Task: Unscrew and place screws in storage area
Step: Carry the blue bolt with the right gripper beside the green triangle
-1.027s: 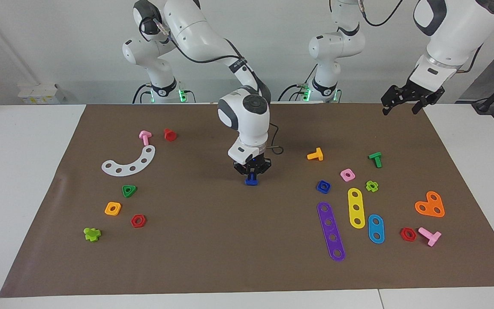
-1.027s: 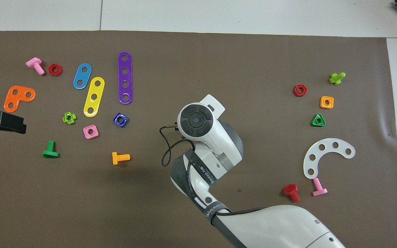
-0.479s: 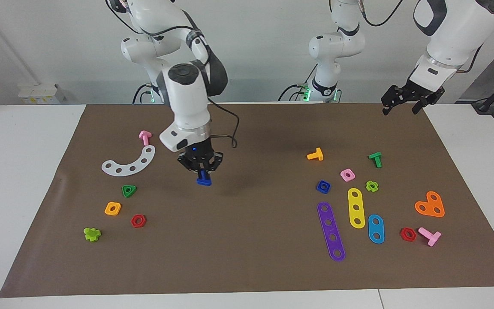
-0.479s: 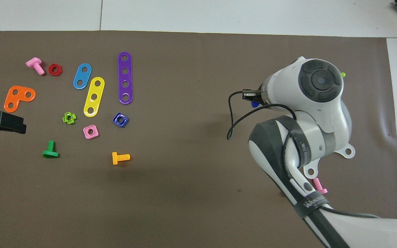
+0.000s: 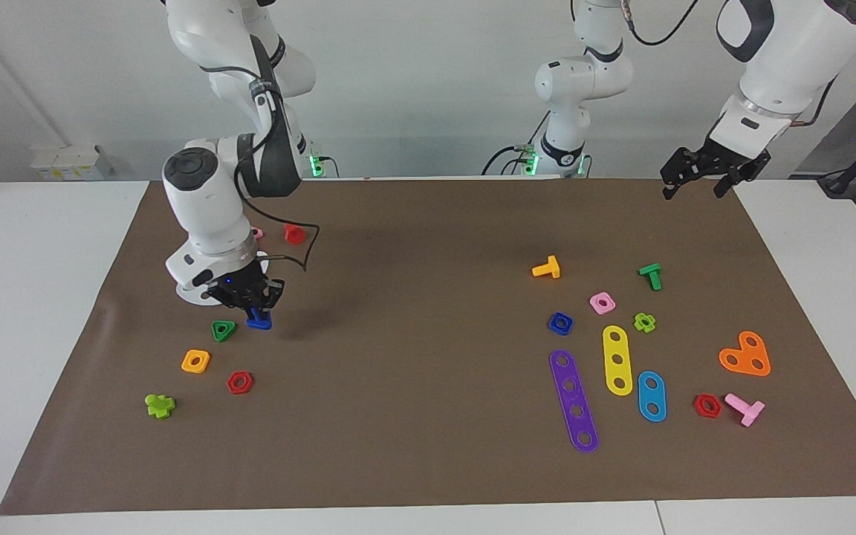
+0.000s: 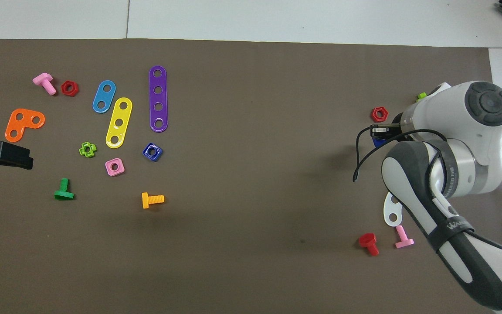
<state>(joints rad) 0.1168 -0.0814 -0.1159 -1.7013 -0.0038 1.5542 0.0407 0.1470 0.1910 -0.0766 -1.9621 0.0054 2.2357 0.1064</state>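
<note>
Nearest the robots, toward the right arm's end of the bench, you had a red bolt [image 6: 368,243] and a pink bolt [image 6: 404,237] lying close together on the brown mat [image 5: 428,446], with the white curved strip [image 6: 391,211] just farther out, mostly covered by your right arm in the overhead view. Your right hand [image 5: 248,303] hung low over the mat, closed on the dark-blue bolt [image 5: 258,321], head down, just beside the green triangular nut [image 5: 224,330]. The bolt seemed a little clear of the mat, though you could not be sure. Only the facing view showed the triangular nut and the orange square nut [image 5: 195,361]; overhead, the arm hid them and left just a sliver of blue. Farther out lay the red hexagonal nut [image 5: 239,382] and the lime cross piece [image 5: 160,405]. Toward the left arm's end, the dark-blue square nut [image 5: 560,322] sat among the coloured strips. Your left hand [image 5: 703,177] waited, spread wide, over that end's mat edge.
</note>
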